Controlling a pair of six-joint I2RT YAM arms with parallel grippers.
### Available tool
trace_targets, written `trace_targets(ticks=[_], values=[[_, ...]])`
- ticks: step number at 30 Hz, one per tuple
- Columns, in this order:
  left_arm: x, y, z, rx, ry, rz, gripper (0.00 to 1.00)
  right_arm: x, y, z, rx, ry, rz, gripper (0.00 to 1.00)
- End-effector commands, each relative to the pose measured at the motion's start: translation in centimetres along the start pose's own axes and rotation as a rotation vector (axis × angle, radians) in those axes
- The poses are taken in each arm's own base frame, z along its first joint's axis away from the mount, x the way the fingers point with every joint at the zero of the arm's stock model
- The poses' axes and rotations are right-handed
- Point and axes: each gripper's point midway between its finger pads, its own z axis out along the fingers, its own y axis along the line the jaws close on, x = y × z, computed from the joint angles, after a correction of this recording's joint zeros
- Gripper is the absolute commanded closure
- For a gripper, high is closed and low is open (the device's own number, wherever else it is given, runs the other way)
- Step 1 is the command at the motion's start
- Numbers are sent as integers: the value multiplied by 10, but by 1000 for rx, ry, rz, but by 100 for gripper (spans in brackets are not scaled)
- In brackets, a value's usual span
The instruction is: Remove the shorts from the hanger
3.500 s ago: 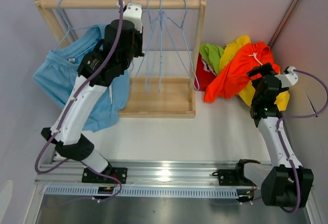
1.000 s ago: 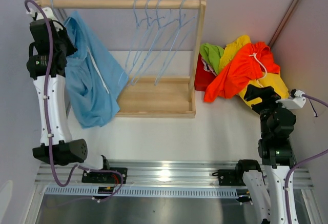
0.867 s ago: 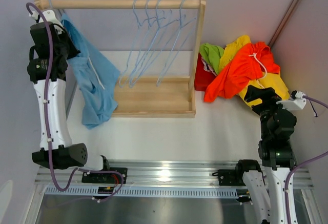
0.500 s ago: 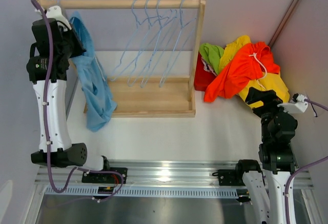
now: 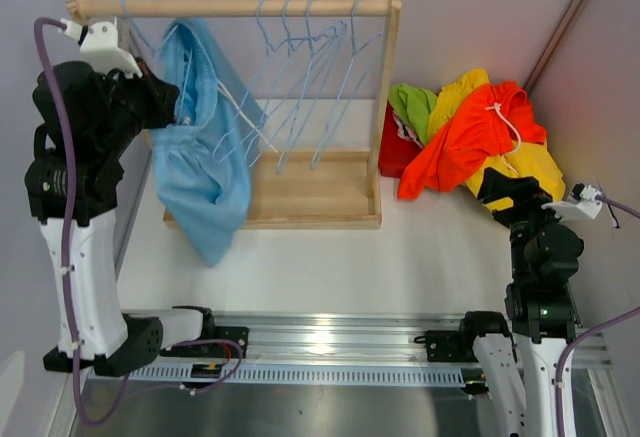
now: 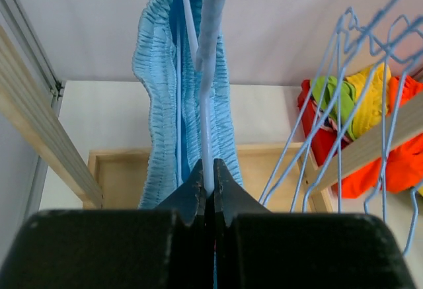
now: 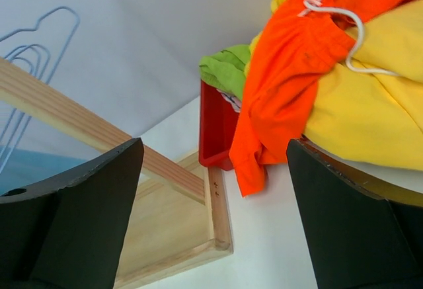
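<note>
Since half a second ago, the left arm has risen toward the camera, and the light blue shorts [image 5: 205,177] have swung rightward and spread out from a narrow hanging fold. The left gripper [image 6: 206,170] has its jaws fully closed on a sloping shoulder of the pale blue hanger [image 6: 210,51]. The gathered waistband of the shorts hangs around that hanger on both sides. The shorts are still on the hanger, below the left end of the wooden rail [image 5: 240,6], with their lower edge hanging free near the front left corner of the rack base [image 5: 300,197]. Four empty hangers [image 5: 310,67] hang tilted on the rail, just to the right. The right gripper [image 7: 213,145] stands wide open and holds nothing, near the pile at the right of the table [image 5: 400,267]. In that pile, the orange-red shorts [image 5: 462,142] lie on top of the yellow shorts [image 5: 530,162], and the lime green shorts [image 5: 412,105] rest over a red bin [image 5: 395,152].
</note>
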Motion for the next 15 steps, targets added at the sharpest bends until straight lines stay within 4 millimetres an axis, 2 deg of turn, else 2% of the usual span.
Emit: trace_targets(ticks=[1, 2, 3, 5, 6, 7, 8, 9, 10, 11, 12, 15], values=[[-29, -25, -48, 122, -177, 28, 100, -20, 39, -8, -183, -47, -28, 3], [-26, -29, -57, 148, -181, 34, 100, -28, 56, -11, -266, -70, -34, 3], [-24, -34, -65, 174, -185, 38, 100, -21, 81, -21, -410, -19, -55, 3], [-13, -45, -87, 243, -187, 52, 100, -33, 120, -39, -617, -38, -91, 2], [-7, -48, -92, 263, -177, 58, 100, -33, 144, -58, -761, 4, -118, 2], [-4, -50, -101, 276, -181, 68, 100, -34, 156, -58, -817, 33, -110, 1], [-1, -52, -117, 291, -202, 77, 100, -34, 170, -67, -888, 72, -106, 1], [5, -52, -121, 297, -199, 78, 100, -49, 188, -80, -960, 66, -118, 1], [5, -55, -129, 312, -224, 88, 100, -43, 197, -81, -1025, 138, -124, 1], [15, -63, -144, 370, -232, 103, 100, -47, 205, -85, -1059, 161, -115, 1], [16, -70, -153, 413, -253, 123, 100, -61, 218, -95, -1107, 145, -129, 1], [30, -90, -178, 552, -265, 156, 100, -68, 236, -102, -1196, 188, -149, 0]])
